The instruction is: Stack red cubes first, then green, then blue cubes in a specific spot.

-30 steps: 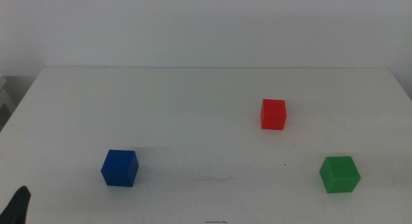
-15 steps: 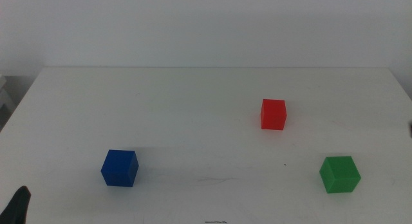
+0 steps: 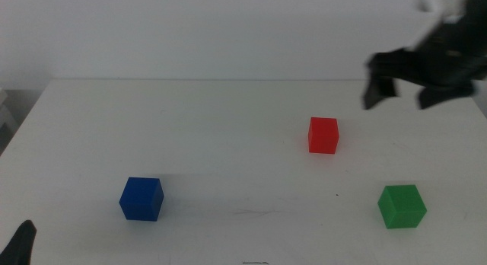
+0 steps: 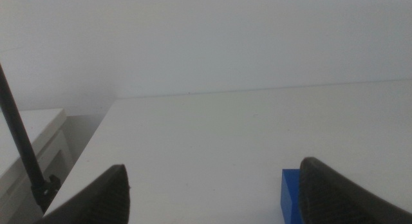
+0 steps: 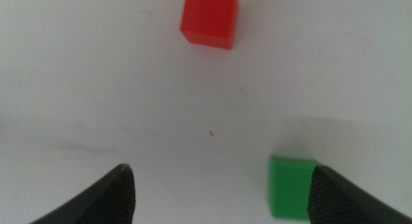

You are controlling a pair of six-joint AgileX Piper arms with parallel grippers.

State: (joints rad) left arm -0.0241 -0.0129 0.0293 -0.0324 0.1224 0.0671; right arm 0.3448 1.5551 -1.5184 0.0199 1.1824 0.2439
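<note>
The red cube point(image 3: 323, 135) sits right of the table's middle; the right wrist view has it point(image 5: 209, 18) ahead of the jaws. Near the front right lies the green cube point(image 3: 401, 205), also seen from the right wrist point(image 5: 293, 185). The blue cube point(image 3: 141, 198) rests at the front left, and the left wrist view catches its corner point(image 4: 293, 195). My right gripper point(image 3: 401, 94) hangs open above the table's back right, up and to the right of the red cube, holding nothing. My left gripper point(image 3: 23, 246) waits open at the bottom left corner. No mark shows the specific spot.
The white table point(image 3: 228, 120) ends at a far edge against a pale wall. A white shelf edge point(image 3: 6, 113) stands beyond the table's left side.
The right arm has swung into view from the right and now hovers over the back right of the table. The cubes and the left gripper have not moved.
</note>
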